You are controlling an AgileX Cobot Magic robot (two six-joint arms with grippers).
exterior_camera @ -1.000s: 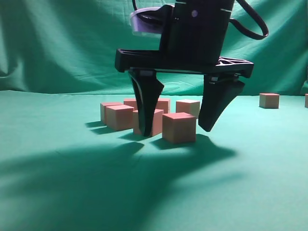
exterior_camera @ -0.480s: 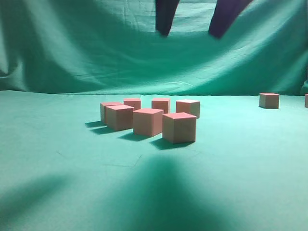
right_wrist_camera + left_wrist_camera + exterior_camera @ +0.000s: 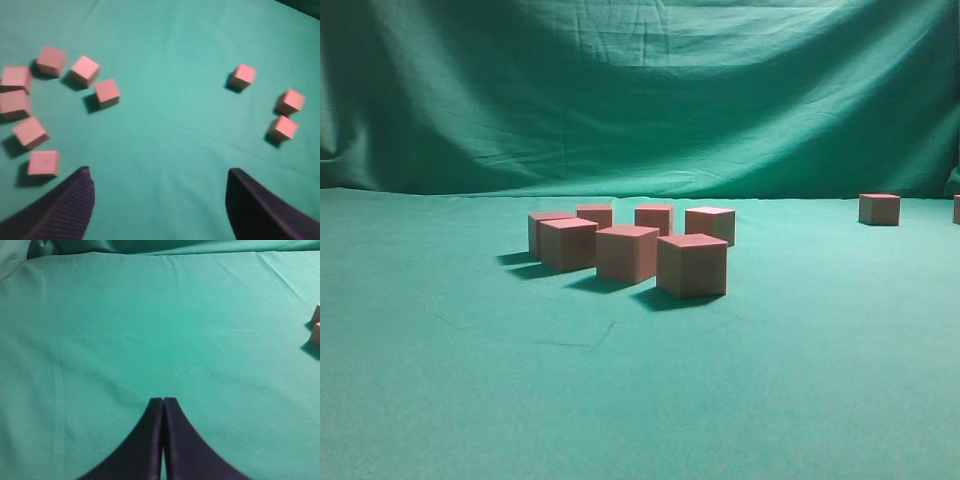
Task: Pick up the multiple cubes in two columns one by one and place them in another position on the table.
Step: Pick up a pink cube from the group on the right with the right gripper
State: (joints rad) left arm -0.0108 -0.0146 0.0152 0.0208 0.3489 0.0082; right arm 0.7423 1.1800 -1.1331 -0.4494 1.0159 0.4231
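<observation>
Cubes (image 3: 691, 265) clustered on table (image 3: 470, 400). Left gripper (image 3: 163, 400) jaws pressed together, empty. Right gripper (image 3: 157, 180) spread wide above them, holding nothing.

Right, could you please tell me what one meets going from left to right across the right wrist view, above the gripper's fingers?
Loose group of seven small reddish-pink cubes → bare stretch of the teal-green cloth table → single pink cube → pair of pink cubes, one above the other, near the right edge.
</observation>
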